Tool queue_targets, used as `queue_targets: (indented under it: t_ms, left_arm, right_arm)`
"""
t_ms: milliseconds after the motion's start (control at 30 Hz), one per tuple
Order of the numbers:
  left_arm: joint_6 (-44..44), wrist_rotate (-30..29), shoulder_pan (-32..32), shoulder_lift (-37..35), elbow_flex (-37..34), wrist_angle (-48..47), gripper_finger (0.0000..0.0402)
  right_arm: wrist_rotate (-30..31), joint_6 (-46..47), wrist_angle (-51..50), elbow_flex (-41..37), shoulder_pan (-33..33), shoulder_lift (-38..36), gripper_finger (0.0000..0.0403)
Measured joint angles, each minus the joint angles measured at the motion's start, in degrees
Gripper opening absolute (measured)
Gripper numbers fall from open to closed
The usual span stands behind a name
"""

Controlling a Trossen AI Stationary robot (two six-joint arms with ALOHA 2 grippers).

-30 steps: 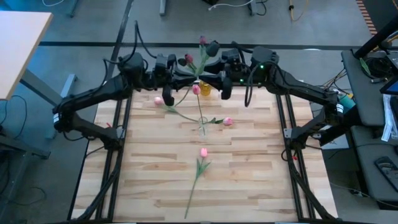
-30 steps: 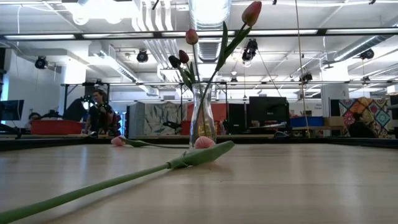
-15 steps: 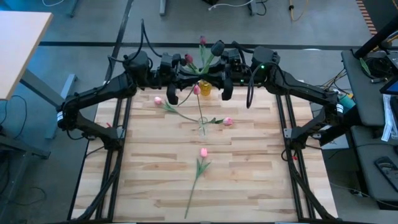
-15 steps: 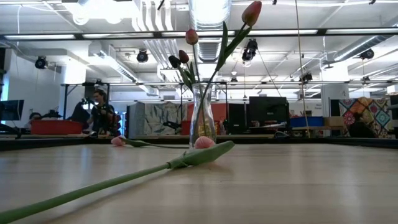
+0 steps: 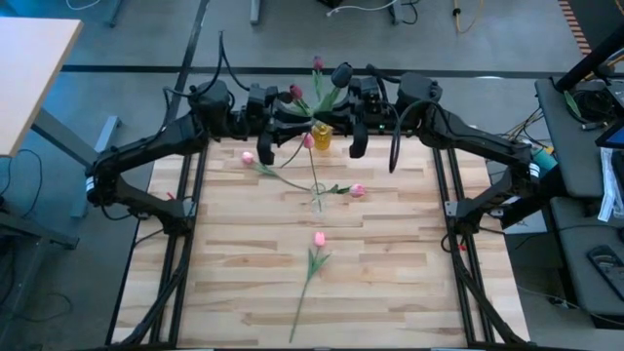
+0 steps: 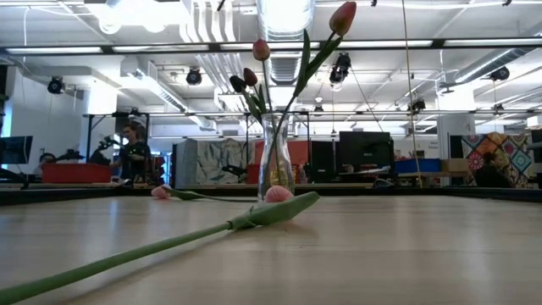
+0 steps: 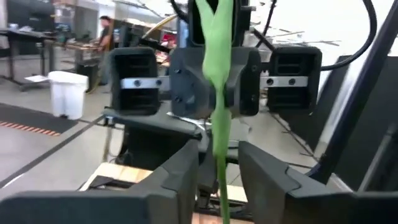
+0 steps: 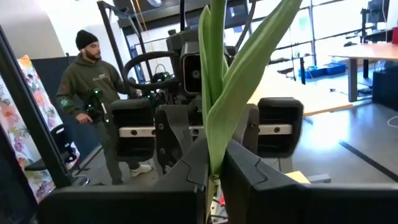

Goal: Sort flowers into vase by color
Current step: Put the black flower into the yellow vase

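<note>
Handover above the vase (image 5: 321,136): right gripper (image 8: 214,171) has clamped the tulip stem (image 8: 214,112) as left gripper (image 7: 219,177) lets go.

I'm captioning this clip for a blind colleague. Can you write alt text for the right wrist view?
The right gripper is shut on a green tulip stem with long leaves that rises out of frame. Facing it close behind is the left arm's dark gripper, and a person in a dark hoodie stands farther back.

A robotics lab: exposed ceiling ducts (image 6: 284,17), monitors (image 6: 364,152), workbenches (image 8: 367,53) behind the table
</note>
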Motion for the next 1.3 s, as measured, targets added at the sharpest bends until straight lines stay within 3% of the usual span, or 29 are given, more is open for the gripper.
queue_targets:
  t_ms: [267,700,1033,1300]
  left_arm:
    - [3.7,-4.6,0.0,-4.0,-0.5,-7.1,0.0146]
    - [4.7,-6.7,0.0,-6.9,-2.1,-10.9,0.0151]
    - [-1.8,-8.0,-1.2,-10.0,-13.7,2.5,0.0151]
    - [-2.7,-15.7,-1.2,-16.4,-20.1,3.5,0.0151]
  right_arm:
    - [0.0,-2.0,-0.3,0.0,-0.4,-1.6,0.0018]
    - [0.0,-10.3,-11.0,5.1,-5.3,-4.4,0.0018]
    - [4.5,-19.7,-22.5,6.9,-13.0,-5.2,0.0018]
    - [-0.9,-22.0,-20.8,2.5,-19.7,1.2,0.0018]
